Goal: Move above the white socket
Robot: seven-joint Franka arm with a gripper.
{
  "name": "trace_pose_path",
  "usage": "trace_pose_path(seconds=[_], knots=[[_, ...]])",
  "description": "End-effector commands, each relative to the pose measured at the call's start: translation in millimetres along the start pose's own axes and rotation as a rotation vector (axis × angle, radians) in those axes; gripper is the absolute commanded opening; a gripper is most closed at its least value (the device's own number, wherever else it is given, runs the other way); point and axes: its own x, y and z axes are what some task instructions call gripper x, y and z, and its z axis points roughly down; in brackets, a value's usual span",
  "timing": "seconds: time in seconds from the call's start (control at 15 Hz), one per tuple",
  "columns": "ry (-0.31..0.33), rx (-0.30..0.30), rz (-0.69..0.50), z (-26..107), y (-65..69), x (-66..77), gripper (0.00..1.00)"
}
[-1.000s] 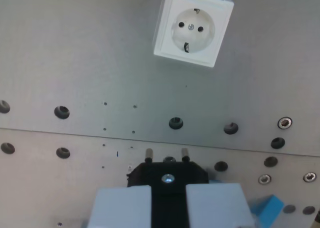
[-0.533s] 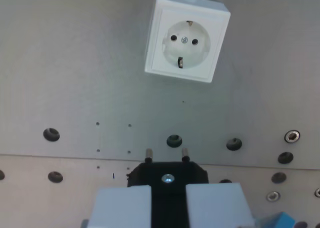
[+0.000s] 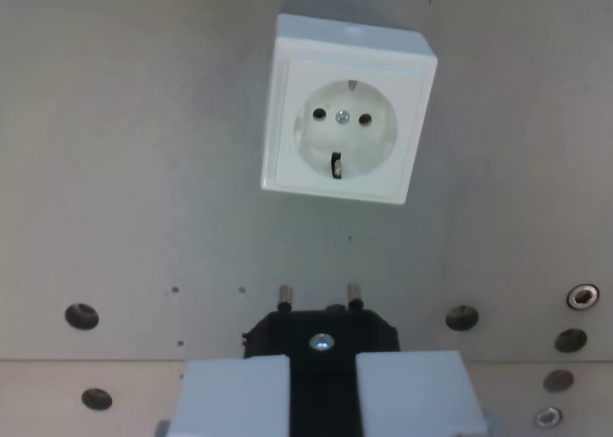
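You see the white socket [image 3: 347, 110] in smooth, slightly glossy plastic, with a small bright metal screw at its centre and dull metal earth clips at its round recess. The bench [image 3: 124, 149] under it looks like brushed grey metal, matt, drilled with dark holes. The tool [image 3: 323, 389] shows pale, matt fingers [image 3: 230, 396] that look like plastic, closed on a black plug [image 3: 321, 333] of matt plastic with two metal pins and a shiny screw.
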Motion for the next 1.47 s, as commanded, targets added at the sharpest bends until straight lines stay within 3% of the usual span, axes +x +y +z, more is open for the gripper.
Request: trace_pose_path(seconds=[0.07, 0.67, 1.47], knots=[[0.116, -0.016, 0.093, 15.9, 3.3, -2.6, 0.0], [0.118, -0.014, 0.125, 50.3, 9.2, 3.4, 0.0], [0.102, -0.011, 0.132, 72.9, 12.5, 8.7, 0.0]])
